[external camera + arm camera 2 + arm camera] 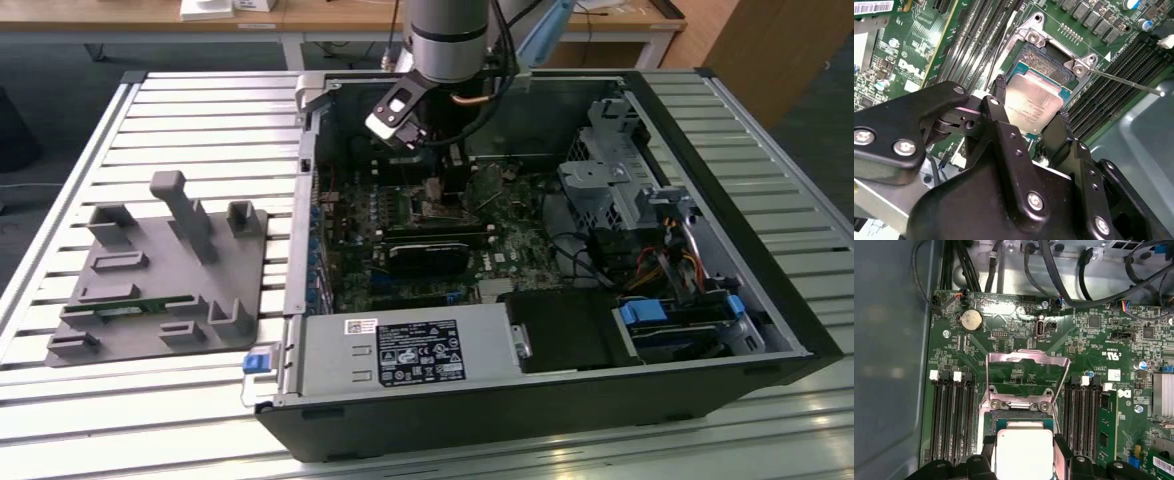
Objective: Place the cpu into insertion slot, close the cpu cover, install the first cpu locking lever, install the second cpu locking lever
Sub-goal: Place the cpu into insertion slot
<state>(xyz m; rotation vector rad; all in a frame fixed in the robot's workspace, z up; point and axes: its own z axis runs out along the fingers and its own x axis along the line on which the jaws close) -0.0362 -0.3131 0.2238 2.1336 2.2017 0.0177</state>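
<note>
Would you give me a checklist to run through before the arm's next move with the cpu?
1. cpu cover swung open off the insertion slot: ok.
2. locking lever unlatched, off to the side: ok.
3. gripper shut on the cpu, a finger against each edge: ok.
4. cpu lined up over the insertion slot: ok.
5. cpu lying flat and fully seated: cannot tell.

We note arm [447, 40] hanging down from above, wrist near vertical. We see gripper [1031, 104] pointing downward. In both wrist views, two black fingers [1000, 97] parallel, slightly apart, pressed against opposite edges of cpu [1036, 95].
</note>
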